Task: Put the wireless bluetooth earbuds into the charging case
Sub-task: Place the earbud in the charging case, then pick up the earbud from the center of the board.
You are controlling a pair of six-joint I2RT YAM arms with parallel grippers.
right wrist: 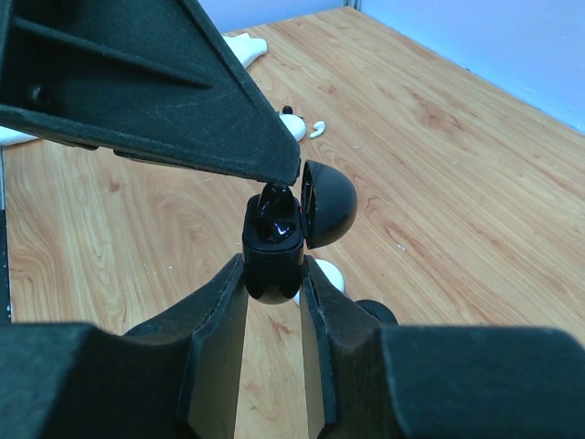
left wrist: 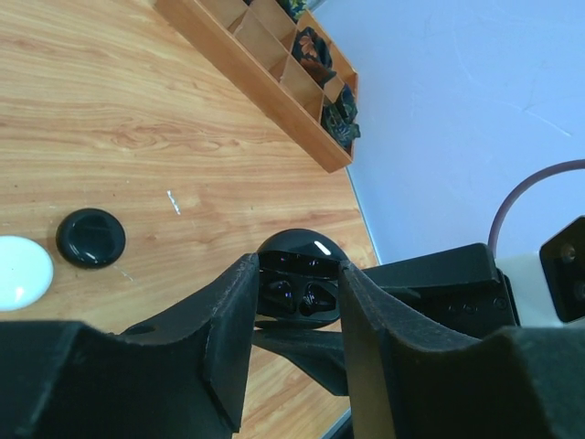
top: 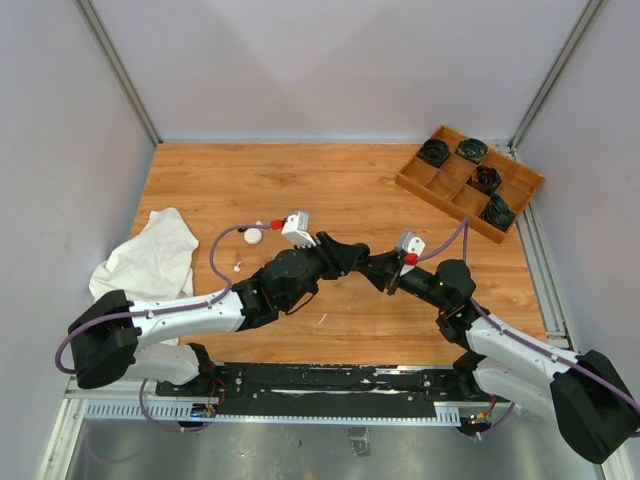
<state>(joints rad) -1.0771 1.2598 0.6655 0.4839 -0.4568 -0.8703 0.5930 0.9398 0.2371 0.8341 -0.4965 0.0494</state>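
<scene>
Fingers (right wrist: 215, 347) of the right gripper (right wrist: 272, 267) are pressed on both sides of the black charging case (right wrist: 272, 245) and hold it above the wooden table (top: 300, 180). Its lid (right wrist: 329, 203) is swung open to the side. One black earbud (right wrist: 274, 198) stands at the mouth of the case, just under the tip of the left gripper (left wrist: 297, 270), which reaches in from the left, nearly level. I cannot tell if this tip touches the earbud. In the left wrist view the left jaws stand apart with nothing gripped between them, and the open case with black earbuds (left wrist: 302, 294) in its sockets is seen through the gap.

On the table lie a white earbud (right wrist: 315, 129), a white round case (top: 252, 236) and a black round case (left wrist: 90, 238). The black one is just beside a white one (left wrist: 18, 272). A white cloth (top: 145, 262) lies at the left edge. A wooden compartment tray (top: 440, 205) with dark coiled things is at the far right corner.
</scene>
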